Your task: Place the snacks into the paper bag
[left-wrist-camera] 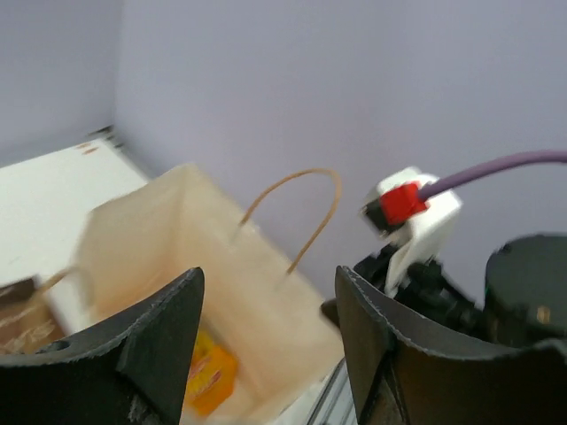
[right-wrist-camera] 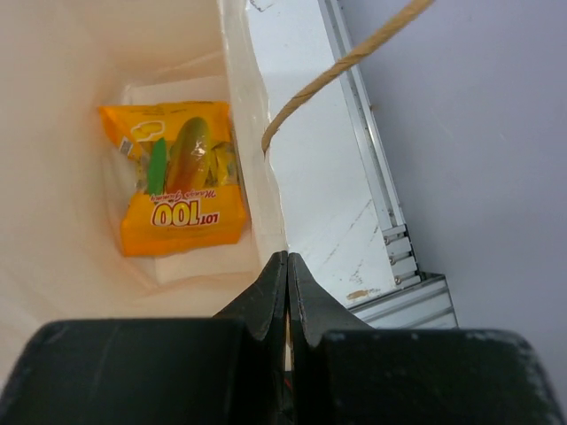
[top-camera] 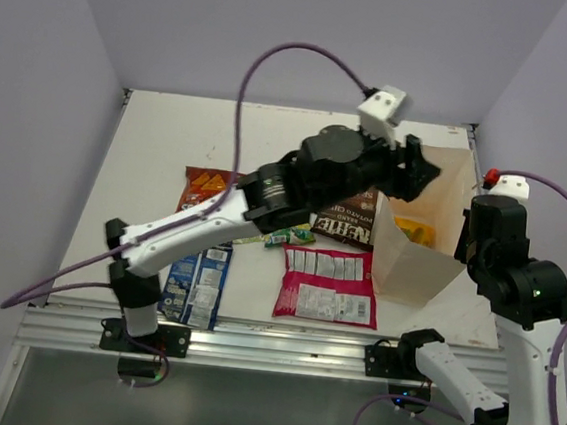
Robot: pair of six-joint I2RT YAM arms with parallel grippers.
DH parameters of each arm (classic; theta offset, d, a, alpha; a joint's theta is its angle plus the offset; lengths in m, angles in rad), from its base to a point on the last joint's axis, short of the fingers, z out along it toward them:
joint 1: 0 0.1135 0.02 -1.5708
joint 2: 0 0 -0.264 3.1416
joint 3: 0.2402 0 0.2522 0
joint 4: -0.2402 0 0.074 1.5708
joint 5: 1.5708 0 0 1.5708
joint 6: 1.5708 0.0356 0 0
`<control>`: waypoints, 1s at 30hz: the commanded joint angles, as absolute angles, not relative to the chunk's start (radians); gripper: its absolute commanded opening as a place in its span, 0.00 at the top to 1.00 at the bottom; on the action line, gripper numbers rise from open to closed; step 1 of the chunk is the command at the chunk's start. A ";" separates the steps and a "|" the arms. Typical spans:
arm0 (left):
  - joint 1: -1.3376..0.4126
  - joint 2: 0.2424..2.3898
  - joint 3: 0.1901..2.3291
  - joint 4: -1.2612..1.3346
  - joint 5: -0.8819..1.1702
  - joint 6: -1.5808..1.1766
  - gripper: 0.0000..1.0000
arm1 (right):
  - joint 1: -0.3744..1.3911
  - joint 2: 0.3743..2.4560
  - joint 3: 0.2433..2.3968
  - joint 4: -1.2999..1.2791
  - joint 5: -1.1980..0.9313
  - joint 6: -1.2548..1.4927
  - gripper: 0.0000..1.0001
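Tan kraft paper bag (top-camera: 420,274) stands open at the right of the white table (top-camera: 160,140), mouth upward. One orange-yellow foil packet (right-wrist-camera: 182,181) lies flat on the bag's floor. Left gripper (left-wrist-camera: 266,276) hovers over the mouth with its jaws spread and nothing between them. Right gripper (right-wrist-camera: 286,262) is pinched closed on the top edge of the bag's right wall, just beside a thin brown loop handle (right-wrist-camera: 345,66).

Outside, left of the bag, lie five more packets:
- a brown sea-salt chip packet (top-camera: 348,224), just beside the bag's left wall
- a magenta packet with white panels (top-camera: 327,284), nearer than the brown one
- a small green packet (top-camera: 289,236)
- a red Doritos packet (top-camera: 204,187)
- a blue packet (top-camera: 196,285), at the near left

Risks:
- The thin wall may tear or crease if the right arm pulls while clamped.
- The left arm, if it withdraws low, may snag the rim or handle and tip the bag.
- A wide packet brought in flat may jam across the mouth.
- Freeing the rim may let the wall slump inward.
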State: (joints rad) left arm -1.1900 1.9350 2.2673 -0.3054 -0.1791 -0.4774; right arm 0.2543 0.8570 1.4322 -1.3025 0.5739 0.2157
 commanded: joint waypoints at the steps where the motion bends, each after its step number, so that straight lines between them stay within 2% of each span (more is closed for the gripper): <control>1: -1.190 1.595 1.996 -0.405 -0.464 -0.457 0.35 | 0.253 0.857 1.440 -1.304 0.555 0.190 1.00; 3: -1.190 1.472 1.796 -0.499 -0.584 -0.515 0.43 | 0.255 0.854 1.440 -1.304 0.552 0.189 1.00; 4: -1.190 1.347 1.581 -0.520 -0.665 -0.593 0.45 | 0.253 0.853 1.440 -1.305 0.552 0.189 1.00; 6: -1.190 1.243 1.385 -0.572 -0.681 -0.664 0.43 | 0.255 0.848 1.440 -1.305 0.552 0.187 1.00; 7: -1.189 1.189 1.247 -0.598 -0.654 -0.730 0.39 | 0.256 0.848 1.439 -1.304 0.554 0.187 1.00; 8: -1.189 1.177 1.192 -0.616 -0.626 -0.754 0.32 | 0.255 0.848 1.439 -1.305 0.552 0.189 1.00; 11: -1.189 1.157 1.022 -0.589 -0.482 -0.802 0.20 | 0.255 0.850 1.436 -1.305 0.545 0.187 1.00; 13: -1.190 1.144 0.933 -0.497 -0.408 -0.804 0.17 | 0.256 0.851 1.436 -1.305 0.542 0.187 1.00; 16: -1.189 1.178 0.888 -0.433 -0.356 -0.793 0.13 | 0.255 0.850 1.437 -1.305 0.537 0.187 1.00; 17: -1.190 1.195 0.884 -0.408 -0.342 -0.793 0.07 | 0.255 0.848 1.437 -1.305 0.538 0.186 1.00; 30: -1.184 1.400 0.778 -0.137 -0.166 -0.761 0.05 | 0.255 0.825 1.440 -1.319 0.532 0.190 1.00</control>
